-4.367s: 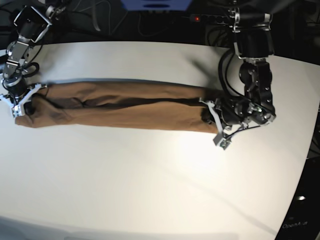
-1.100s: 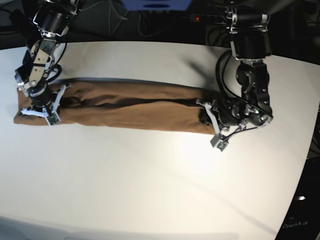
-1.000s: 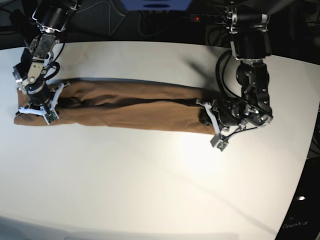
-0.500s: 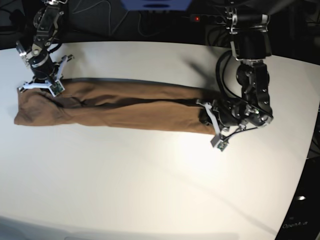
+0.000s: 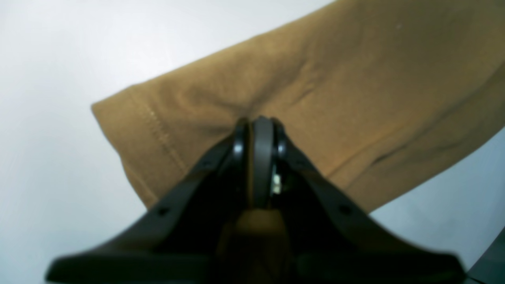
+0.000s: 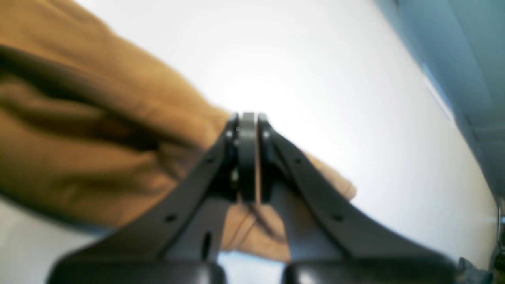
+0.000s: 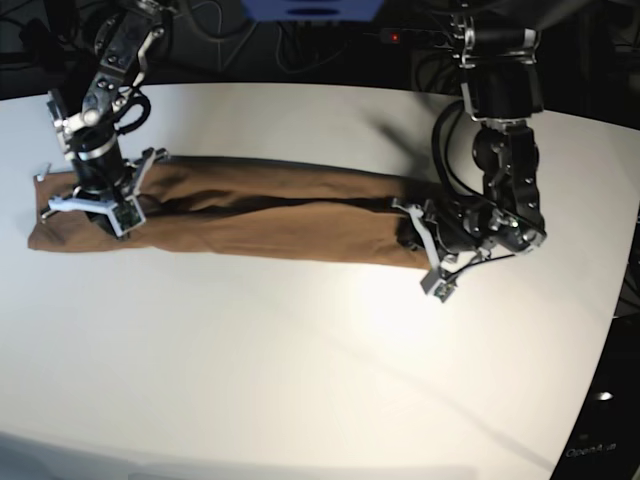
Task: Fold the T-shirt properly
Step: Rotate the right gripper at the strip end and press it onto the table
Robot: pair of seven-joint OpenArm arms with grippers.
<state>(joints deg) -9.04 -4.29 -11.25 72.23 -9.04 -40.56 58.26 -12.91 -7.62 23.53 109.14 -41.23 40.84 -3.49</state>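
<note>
Meanwhile the right pincer (image 7: 92, 205) has risen above the 9 o'clock end of the T-shirt (image 7: 260, 212), a long band across the worktop (image 7: 300, 370), jaws shut but gripping nothing I can confirm, while the left pincer (image 7: 428, 252) stays clamped on the 3 o'clock end, so the crosswise fold looks imminent.

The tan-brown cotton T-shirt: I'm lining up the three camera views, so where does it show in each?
Base view: the tan-brown cotton T-shirt lies as a long band across the white table, between both arms.
Left wrist view: its hemmed end lies left of centre, the rest running to the upper right, beyond the shut left gripper.
Right wrist view: it fills the left half, beside the shut right gripper.
Shared landmark: the white table.
</note>
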